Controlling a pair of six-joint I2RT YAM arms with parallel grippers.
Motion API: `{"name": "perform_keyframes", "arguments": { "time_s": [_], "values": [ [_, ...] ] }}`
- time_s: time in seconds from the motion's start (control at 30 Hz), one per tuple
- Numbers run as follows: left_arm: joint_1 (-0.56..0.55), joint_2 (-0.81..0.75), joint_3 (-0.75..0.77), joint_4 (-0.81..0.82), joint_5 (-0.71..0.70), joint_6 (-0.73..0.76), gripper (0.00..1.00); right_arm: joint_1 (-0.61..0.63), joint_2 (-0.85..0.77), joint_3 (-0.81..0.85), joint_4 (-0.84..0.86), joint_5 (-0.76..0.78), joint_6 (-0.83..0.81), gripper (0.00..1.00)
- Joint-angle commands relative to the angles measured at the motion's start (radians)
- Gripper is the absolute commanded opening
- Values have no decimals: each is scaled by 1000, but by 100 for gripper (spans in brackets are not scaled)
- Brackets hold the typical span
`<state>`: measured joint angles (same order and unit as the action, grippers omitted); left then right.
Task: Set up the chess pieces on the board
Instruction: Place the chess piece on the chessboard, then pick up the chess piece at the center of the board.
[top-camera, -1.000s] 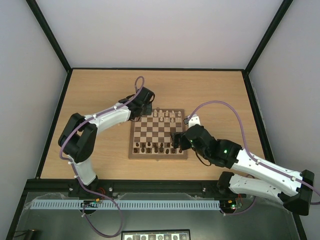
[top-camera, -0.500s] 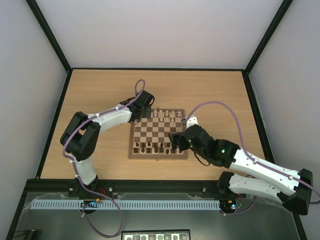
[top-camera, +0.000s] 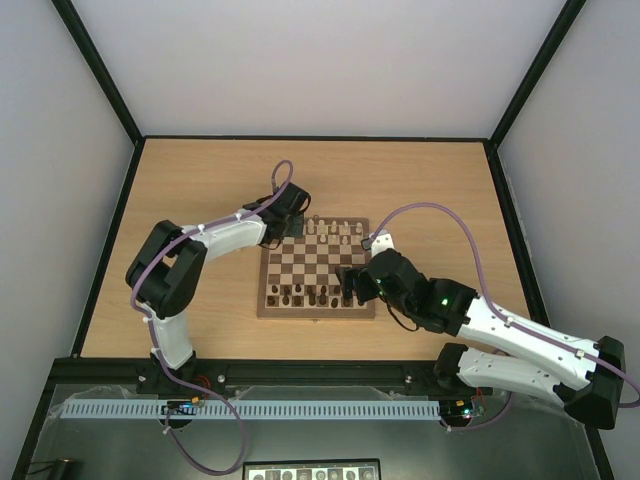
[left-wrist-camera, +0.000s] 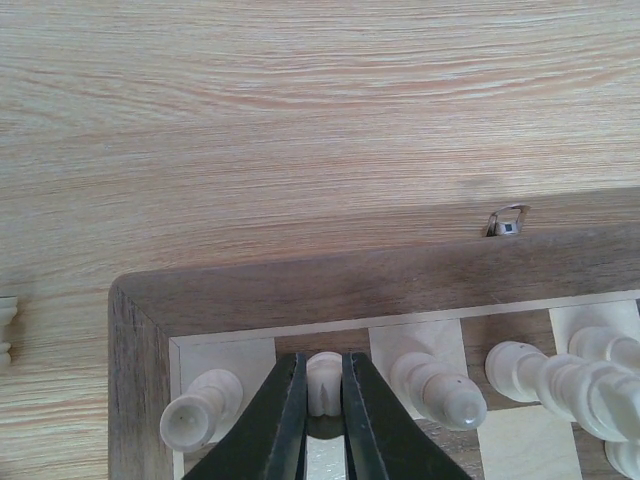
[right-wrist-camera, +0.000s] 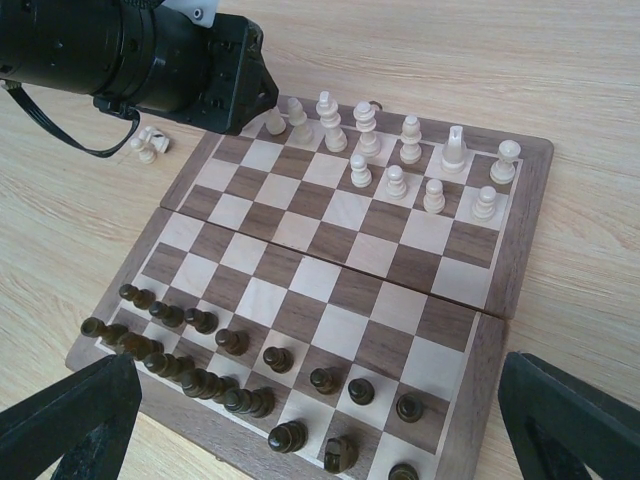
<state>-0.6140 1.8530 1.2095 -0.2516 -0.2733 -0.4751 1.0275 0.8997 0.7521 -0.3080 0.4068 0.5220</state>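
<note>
The board (top-camera: 315, 262) lies on a pale wooden table (top-camera: 440, 190), grey walls (top-camera: 60, 150) around. The left gripper (left-wrist-camera: 322, 395) is closed on one of the chess pieces (left-wrist-camera: 323, 368) near its far-left corner — the right gripper (right-wrist-camera: 320, 410) stands wide open, empty.

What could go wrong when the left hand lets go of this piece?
1. The left hand is shut on a pale piece with neighbours close on both sides; opening could topple them.
2. The right hand hangs open over the dark pieces; a dip could knock them.
</note>
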Motion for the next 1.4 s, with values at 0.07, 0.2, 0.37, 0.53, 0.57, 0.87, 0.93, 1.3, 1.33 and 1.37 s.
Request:
{"name": "perform_keyframes", "arguments": {
  "time_s": [0.07,0.2,0.37,0.53,0.57,0.87,0.93,1.3,1.33,1.37],
  "values": [
    [5,19,-2,-2,-14,-8,16,-6,8,-12,18,-8,-16,99],
    [5,5,-5,-6,-21,-10,21,-6,15,-16,25,-16,-17,99],
    [4,-15,4,-9,-25,-9,23,-6,22,-14,29,-25,-17,99],
    [5,-36,35,-29,-30,-7,25,-5,24,-9,30,-28,-17,99],
    [4,-44,40,-33,-31,-5,26,-6,25,-6,30,-27,-19,99],
    [8,-164,108,-114,-72,25,42,-6,111,160,-63,-26,-40,99],
    [20,-190,117,-135,-81,33,49,-6,138,196,-84,-19,-51,99],
    [198,-340,-51,-128,0,20,100,-5,221,186,-41,-51,-37,99],
    [208,-359,-79,-116,21,17,100,-6,224,177,-32,-60,-31,99],
    [217,-379,-109,-98,37,14,99,-6,227,170,-25,-67,-27,99]
  ]
}}
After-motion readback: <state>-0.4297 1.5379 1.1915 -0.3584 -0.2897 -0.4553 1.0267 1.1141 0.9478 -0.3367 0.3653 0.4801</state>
